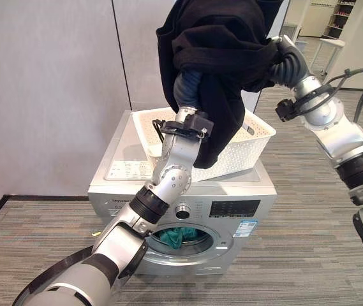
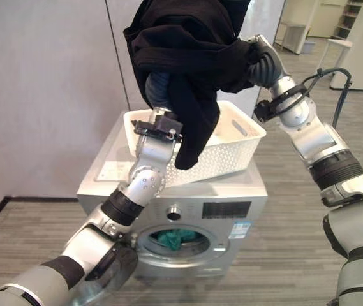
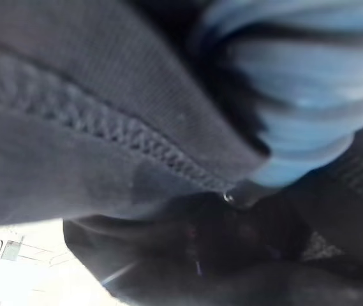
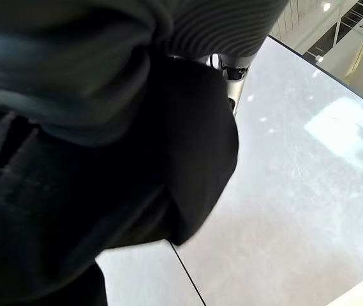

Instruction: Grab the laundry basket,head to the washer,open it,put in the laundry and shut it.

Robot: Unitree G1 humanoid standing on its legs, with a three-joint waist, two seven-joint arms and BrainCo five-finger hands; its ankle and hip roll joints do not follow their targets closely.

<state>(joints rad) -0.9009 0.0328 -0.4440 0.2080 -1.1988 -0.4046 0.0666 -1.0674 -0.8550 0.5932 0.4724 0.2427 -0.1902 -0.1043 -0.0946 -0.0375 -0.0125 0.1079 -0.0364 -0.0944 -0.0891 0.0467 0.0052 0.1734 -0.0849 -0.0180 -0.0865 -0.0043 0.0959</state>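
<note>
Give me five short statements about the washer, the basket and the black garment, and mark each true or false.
1. The white basket sits on top of the washer. True.
2. The black garment lies on the floor. False: it is held up above the basket, both arms reaching into it.
3. The washer door is shut. False: its opening is uncovered.
4. A teal cloth shows inside the drum. True.
5. The washer stands in front of a grey wall. True.

Matt black knitted cloth garment (image 1: 219, 44), perforated cream plastic laundry basket (image 1: 258, 143), smooth glossy silver metal washer (image 1: 232, 220).
</note>
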